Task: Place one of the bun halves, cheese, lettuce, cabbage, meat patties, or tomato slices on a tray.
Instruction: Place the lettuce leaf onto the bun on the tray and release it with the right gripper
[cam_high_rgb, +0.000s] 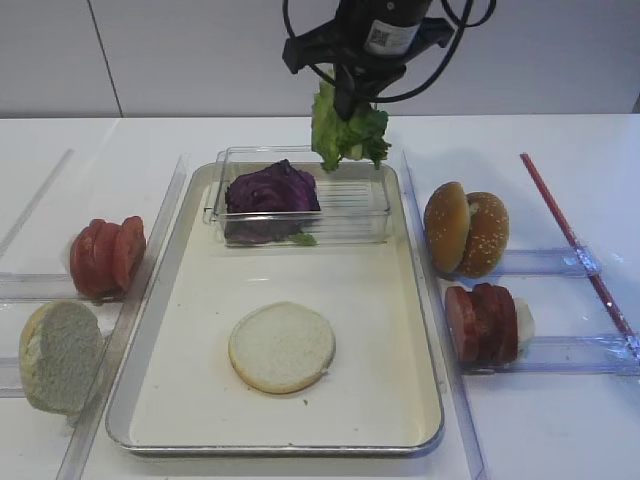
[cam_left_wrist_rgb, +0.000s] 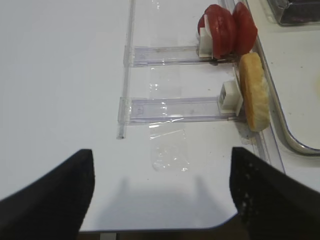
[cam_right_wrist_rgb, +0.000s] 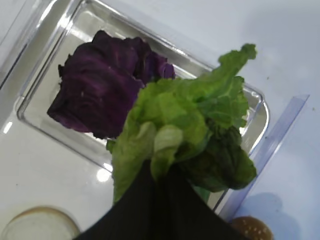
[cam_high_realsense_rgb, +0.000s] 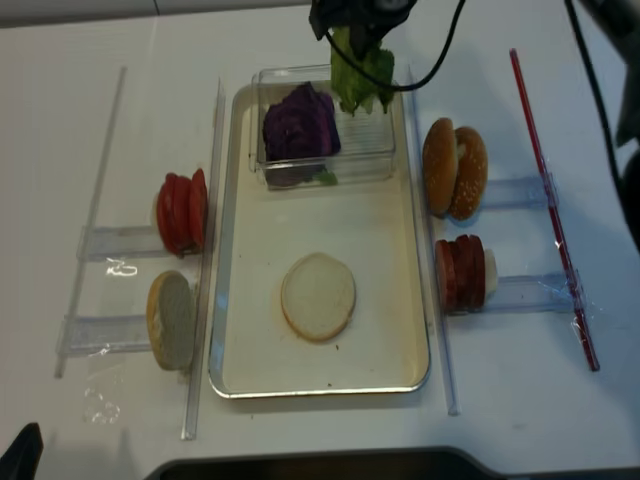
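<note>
While the right gripper (cam_high_rgb: 352, 108) is hanging above the far end of the tray (cam_high_rgb: 190, 395), its jaws are clenched on the lettuce (cam_high_rgb: 345, 133), which is dangling in the air over the right part of a clear plastic container (cam_high_rgb: 372, 211). From the right wrist view the ruffled green leaves (cam_right_wrist_rgb: 185, 130) are fanning out from between the dark fingers, with the container directly beneath.

Item, cabbage (cam_high_rgb: 271, 190): lying inside the container, toward its left side, with a small green scrap beside it at the container's front wall.

Item, bun halves: one pale half (cam_high_rgb: 282, 346) is lying crumb face up on the tray's cream floor, near the middle of the near end; another pale half (cam_high_rgb: 58, 354) is standing on edge in a clear holder off the tray's left side; golden sesame-seeded halves (cam_high_rgb: 466, 232) are standing on edge in a holder off the right side.

Item, tomato slices (cam_high_rgb: 106, 253): standing in a row in the far left holder, just behind the pale half there.

Item, meat patties (cam_high_rgb: 484, 322): standing in a row in the near right holder, in front of the sesame halves.

Item, red rod (cam_high_rgb: 572, 237): lying on the table well to the right.

Item, left gripper (cam_left_wrist_rgb: 160, 192): hovering well above bare white table (cam_left_wrist_rgb: 60, 75) left of the holders, jaws spread wide and grasping nothing.
</note>
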